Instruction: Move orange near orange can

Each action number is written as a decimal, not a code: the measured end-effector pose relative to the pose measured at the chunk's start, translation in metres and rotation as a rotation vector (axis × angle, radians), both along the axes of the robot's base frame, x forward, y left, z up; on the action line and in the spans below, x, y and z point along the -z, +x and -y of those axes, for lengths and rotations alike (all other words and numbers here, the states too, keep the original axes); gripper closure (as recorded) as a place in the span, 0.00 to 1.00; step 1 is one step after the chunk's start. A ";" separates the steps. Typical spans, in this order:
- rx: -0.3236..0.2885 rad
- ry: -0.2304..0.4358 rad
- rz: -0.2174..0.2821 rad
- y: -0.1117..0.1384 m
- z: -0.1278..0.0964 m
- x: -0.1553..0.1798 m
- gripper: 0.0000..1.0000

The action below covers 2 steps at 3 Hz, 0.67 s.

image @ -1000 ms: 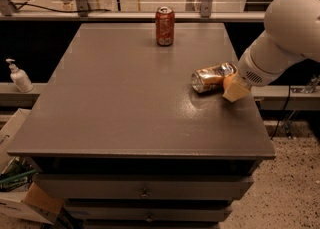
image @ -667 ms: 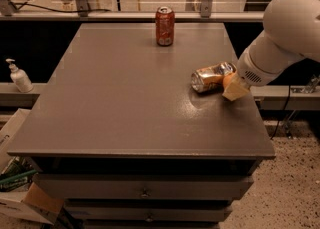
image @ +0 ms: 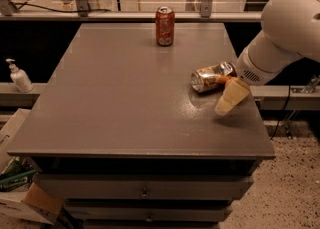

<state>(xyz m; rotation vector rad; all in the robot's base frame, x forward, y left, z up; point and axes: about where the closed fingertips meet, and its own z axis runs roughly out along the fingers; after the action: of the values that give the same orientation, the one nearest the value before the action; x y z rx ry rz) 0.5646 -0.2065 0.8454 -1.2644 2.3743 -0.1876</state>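
The orange can [image: 211, 77] lies crushed on its side at the right of the grey table [image: 125, 98]. Its metal is silvery-gold with orange-brown print. Only a small sliver of the orange [image: 223, 79] shows, right against the can's right end and tucked under my arm. My gripper [image: 231, 98] reaches in from the right on the big white arm. Its pale cream tip slants down toward the table just in front and to the right of the can. Most of the orange is hidden by the gripper.
An undented red-orange soda can [image: 164, 25] stands upright at the back middle of the table. The table's right edge [image: 260, 123] is close to the gripper. A soap dispenser [image: 19, 77] stands on a ledge at the left. Boxes [image: 20, 193] lie on the floor.
The gripper's pale tip has swung a little down and toward the table's front. The crushed can and the soda can have not moved.
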 end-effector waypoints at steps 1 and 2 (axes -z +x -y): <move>0.001 0.000 0.000 0.000 0.000 0.000 0.00; -0.010 0.044 0.040 0.003 0.002 -0.008 0.00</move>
<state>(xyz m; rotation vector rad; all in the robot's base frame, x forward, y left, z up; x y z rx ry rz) 0.5673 -0.2082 0.8533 -1.2409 2.3253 -0.1551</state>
